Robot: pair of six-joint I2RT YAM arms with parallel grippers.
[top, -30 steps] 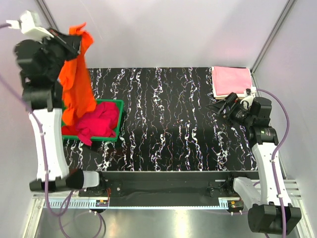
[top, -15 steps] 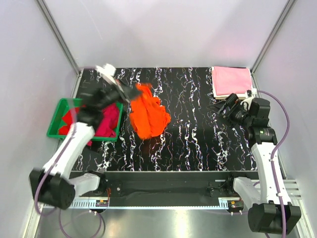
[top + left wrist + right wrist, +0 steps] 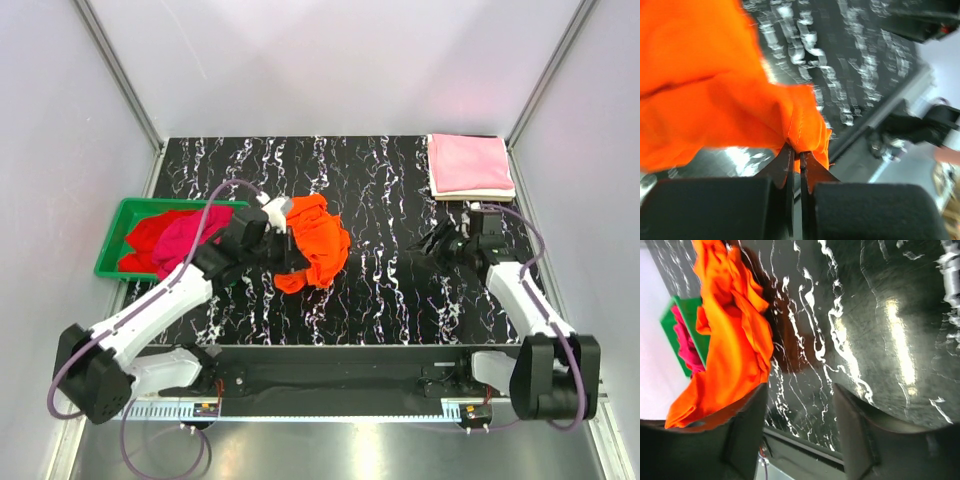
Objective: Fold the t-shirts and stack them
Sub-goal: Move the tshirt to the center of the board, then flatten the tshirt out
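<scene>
The bright orange t-shirt (image 3: 313, 243) lies crumpled on the black marbled table, left of centre. My left gripper (image 3: 281, 228) is shut on a hem of it; the left wrist view shows the jaws pinching orange cloth (image 3: 805, 127). The right wrist view shows the orange shirt (image 3: 732, 335) at its left. My right gripper (image 3: 438, 243) is open and empty, low over the table at the right, its fingers (image 3: 742, 435) a little over half open and closing. A folded pink t-shirt (image 3: 468, 163) lies on a cream-white one at the back right corner. Crimson-magenta (image 3: 190, 235) and red (image 3: 145, 238) shirts fill the green bin.
The green plastic bin (image 3: 112, 238) stands at the table's left edge. White enclosure walls surround the table. The table's front edge and a metal rail (image 3: 330, 410) run along the bottom.
My left arm swung the orange shirt from above the bin down onto the table, left of centre. My right arm moved down.
</scene>
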